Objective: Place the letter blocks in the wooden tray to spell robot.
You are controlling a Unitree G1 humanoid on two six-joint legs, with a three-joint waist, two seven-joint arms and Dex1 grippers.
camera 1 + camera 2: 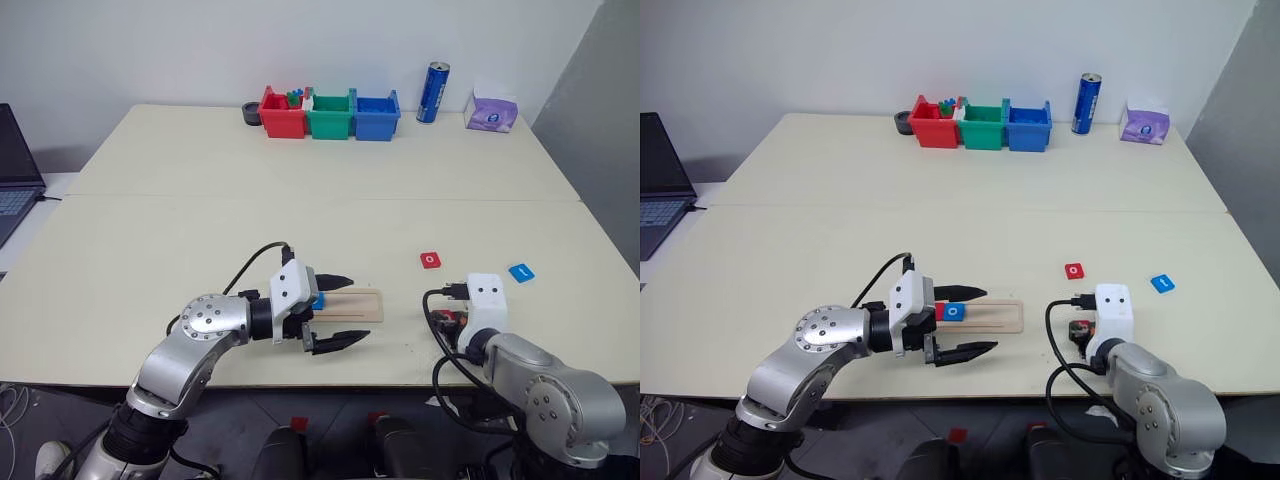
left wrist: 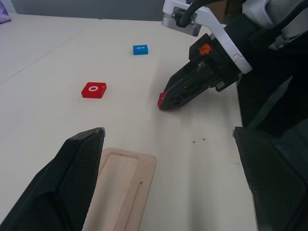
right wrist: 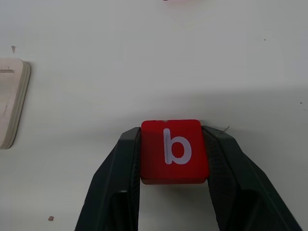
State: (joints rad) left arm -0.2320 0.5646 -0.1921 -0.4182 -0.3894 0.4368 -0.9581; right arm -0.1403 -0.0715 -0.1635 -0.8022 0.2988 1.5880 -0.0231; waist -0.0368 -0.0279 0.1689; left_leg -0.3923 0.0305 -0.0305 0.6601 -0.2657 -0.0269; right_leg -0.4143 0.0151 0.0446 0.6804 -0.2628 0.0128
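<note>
The wooden tray [image 1: 355,306] lies near the table's front edge, with a blue letter block [image 1: 956,312] and a red one [image 1: 940,311] at its left end. My left gripper [image 1: 356,308] stands open, one finger on either side of the tray, holding nothing. Just right of the tray, low over the table, my right gripper [image 3: 173,134] is shut on a red block marked "b" [image 3: 174,151]. A red "o" block [image 1: 430,260] and a blue block [image 1: 521,272] lie loose on the table further right.
Red [image 1: 282,114], green [image 1: 331,115] and blue [image 1: 377,116] plastic bins line the far edge, beside a dark tape roll [image 1: 251,113], a blue can [image 1: 433,92] and a purple packet [image 1: 491,113]. A laptop [image 1: 15,170] sits off the left side.
</note>
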